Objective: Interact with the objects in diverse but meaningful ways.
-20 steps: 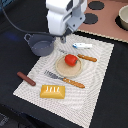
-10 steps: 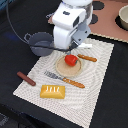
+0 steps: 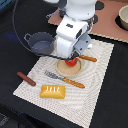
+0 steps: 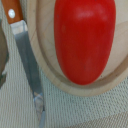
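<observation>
White boxy arm (image 3: 75, 30), blk cable.

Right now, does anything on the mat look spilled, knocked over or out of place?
Nothing stands out. The tomato sits on its wooden plate, the knife lies flat beside it, and the bread, sausage and fork rest on the mat.

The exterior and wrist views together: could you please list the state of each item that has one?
tomato: lying on the round wooden board, not held.
knife: flat on the mat beside the board.
fork: flat on the mat.
bread loaf: flat on the mat.
sausage: lying at the mat's edge.
pot: upright, nothing visible inside.
hand: low over the tomato, jaws hidden.
</observation>
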